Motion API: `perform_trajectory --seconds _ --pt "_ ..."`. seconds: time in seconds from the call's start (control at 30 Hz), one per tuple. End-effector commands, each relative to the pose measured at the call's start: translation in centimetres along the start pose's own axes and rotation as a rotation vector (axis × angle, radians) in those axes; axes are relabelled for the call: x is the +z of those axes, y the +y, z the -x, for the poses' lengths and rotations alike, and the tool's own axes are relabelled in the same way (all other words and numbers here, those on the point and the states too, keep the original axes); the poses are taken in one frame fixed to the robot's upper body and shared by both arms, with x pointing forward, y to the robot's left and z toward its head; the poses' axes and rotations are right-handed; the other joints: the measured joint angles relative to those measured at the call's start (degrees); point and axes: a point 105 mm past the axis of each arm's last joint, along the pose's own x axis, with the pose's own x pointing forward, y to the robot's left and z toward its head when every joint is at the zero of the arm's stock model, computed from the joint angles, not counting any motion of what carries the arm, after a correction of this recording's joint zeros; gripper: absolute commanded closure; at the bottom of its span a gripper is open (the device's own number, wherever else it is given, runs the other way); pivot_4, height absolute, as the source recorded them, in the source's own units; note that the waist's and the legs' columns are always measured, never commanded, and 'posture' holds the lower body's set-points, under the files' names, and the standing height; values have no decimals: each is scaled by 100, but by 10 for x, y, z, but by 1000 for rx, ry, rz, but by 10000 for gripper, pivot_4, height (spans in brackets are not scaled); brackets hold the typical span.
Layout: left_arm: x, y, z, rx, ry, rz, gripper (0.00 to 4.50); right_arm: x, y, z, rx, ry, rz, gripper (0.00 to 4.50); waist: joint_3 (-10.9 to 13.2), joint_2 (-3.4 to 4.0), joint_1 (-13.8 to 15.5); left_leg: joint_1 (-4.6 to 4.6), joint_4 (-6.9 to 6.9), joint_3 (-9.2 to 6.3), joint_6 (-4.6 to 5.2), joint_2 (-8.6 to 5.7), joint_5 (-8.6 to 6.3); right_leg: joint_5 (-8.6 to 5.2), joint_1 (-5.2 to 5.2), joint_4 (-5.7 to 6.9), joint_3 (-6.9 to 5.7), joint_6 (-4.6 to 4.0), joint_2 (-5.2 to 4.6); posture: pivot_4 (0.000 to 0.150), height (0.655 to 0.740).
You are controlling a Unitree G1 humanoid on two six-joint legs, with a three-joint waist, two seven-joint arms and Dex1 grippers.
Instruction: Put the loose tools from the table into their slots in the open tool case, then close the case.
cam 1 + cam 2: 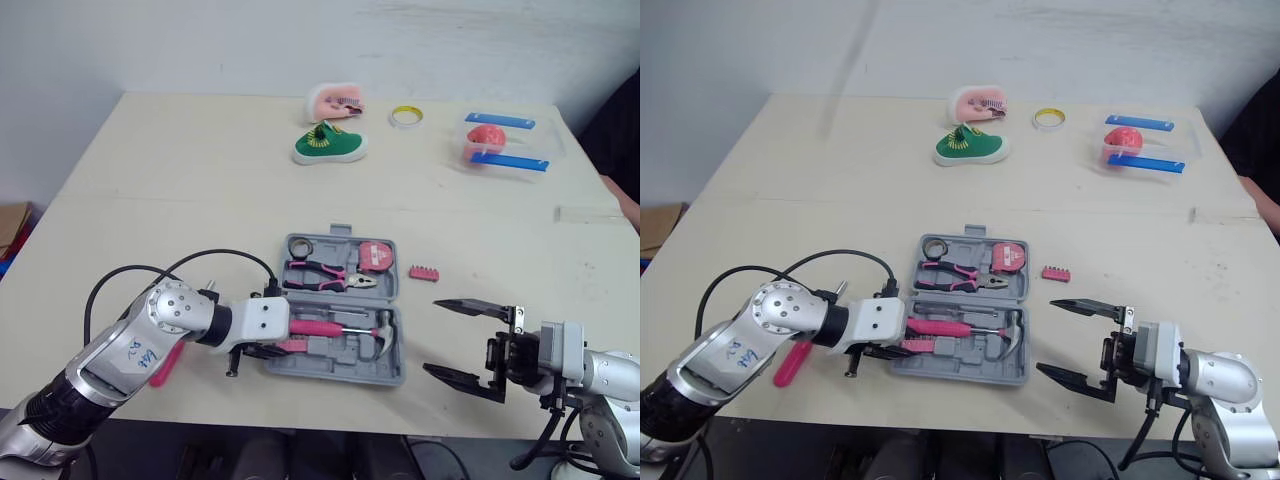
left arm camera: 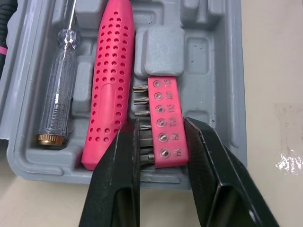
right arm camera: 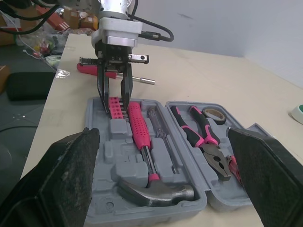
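Left claw (image 2: 161, 124) pinches the flat pink plastic bit holder (image 2: 168, 123) sitting in the grey moulded tool case (image 1: 385, 378), right beside the dimpled pink hammer handle (image 2: 111, 94). Right claw (image 1: 432, 336) hangs spread wide over the desk (image 1: 200, 200).

Grey case (image 1: 345, 373) open; pink bit strip (image 2: 166, 124) inside; second strip (image 1: 424, 273), screwdriver (image 1: 790, 363) loose beside

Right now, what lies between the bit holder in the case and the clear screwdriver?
The hammer's pink perforated handle, between bit holder and clear screwdriver; left wrist view shows it.
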Motion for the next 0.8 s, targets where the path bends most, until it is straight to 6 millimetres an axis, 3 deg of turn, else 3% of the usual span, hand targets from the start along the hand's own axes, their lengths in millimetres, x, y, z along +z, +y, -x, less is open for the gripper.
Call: perform_trajectory --seconds 0.03,0.13,0.2,0.3,0.5,0.7,0.8 --pt "2 1 -2 23 -9 -13 37985 10 0 -3 9 -24 41 0 0 0 15 0 0 0 0 0 0 0 0 1 1 0 0 1500 7400" --pt "3 4 0 61 -20 -9 37985 11 0 -4 11 -23 41 0 0 0 61 0 0 0 -1 0 1 0 0 1 1 0 0 1500 7400" --pt "27 -1 7 57 -124 -101 27884 13 1 -6 22 -27 31 0 0 0 92 0 1 0 -1 0 1 0 -1 1 1 0 0 1500 7400" --pt "42 -19 23 -12 -194 -126 27884 18 7 -11 82 -28 -11 0 1 -2 89 -12 5 0 -2 2 1 0 -10 3 1 0 0 1500 7400" --pt "18 -6 34 86 -116 -127 27884 18 6 -12 68 -33 -29 0 1 -1 86 -5 6 -1 -1 2 2 -1 -9 7 0 -1 2 1500 7400" --pt "30 -3 50 102 -346 -54 27884 15 4 -9 56 -21 -31 0 1 -2 89 -9 6 -1 16 2 -7 -1 -10 4 0 -1 0 1500 7400" --pt "28 9 61 160 -432 -6 27884 12 5 -6 52 -13 -36 0 1 -1 87 -10 6 -1 13 2 -6 -1 -11 3 -1 -1 0 1500 7400"
